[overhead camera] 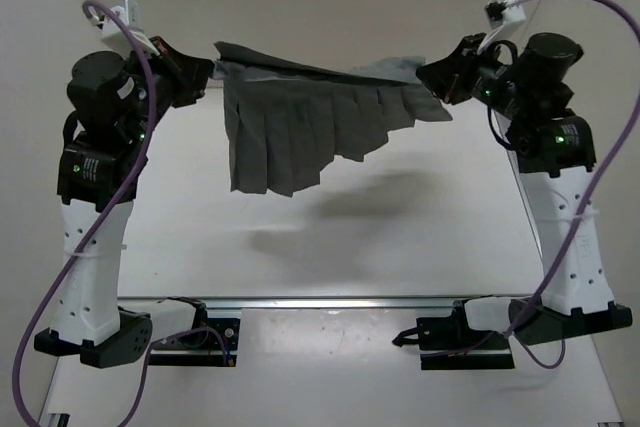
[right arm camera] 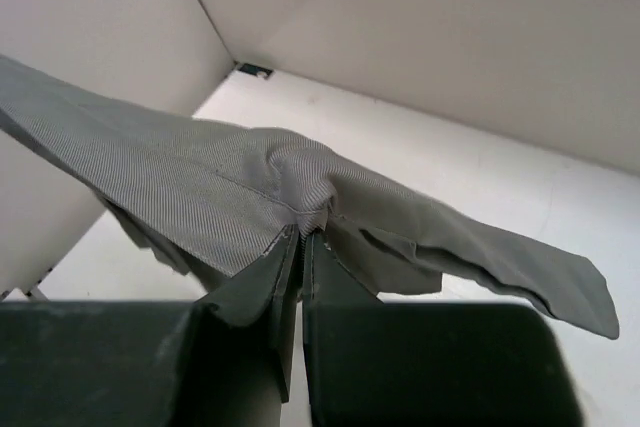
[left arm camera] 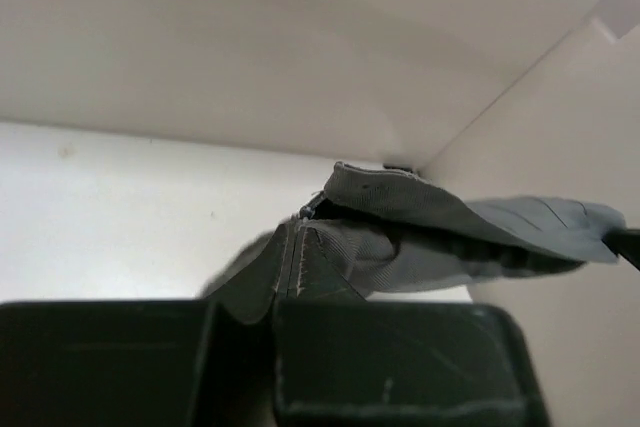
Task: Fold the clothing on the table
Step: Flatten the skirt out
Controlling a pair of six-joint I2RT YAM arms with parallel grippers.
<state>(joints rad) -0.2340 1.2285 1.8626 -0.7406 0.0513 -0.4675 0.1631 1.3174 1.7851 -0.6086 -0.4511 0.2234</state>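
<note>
One clothing (overhead camera: 300, 137), aloft over one table (overhead camera: 420, 247), left claw (overhead camera: 212, 73) and right claw (overhead camera: 424, 75), two, both pinching it

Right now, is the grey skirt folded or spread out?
Spread out, not folded: the clothing hangs stretched between the left gripper and right gripper, pleats fanning down above the table.

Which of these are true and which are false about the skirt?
1. The skirt hangs in the air between the two arms. True.
2. The skirt lies flat on the table. False: it is held up above the table.
3. The left tool is shut on the skirt. True.
4. The right tool is open and empty. False: it is shut on the skirt's other end.
5. The skirt is red. False: it is grey.
</note>
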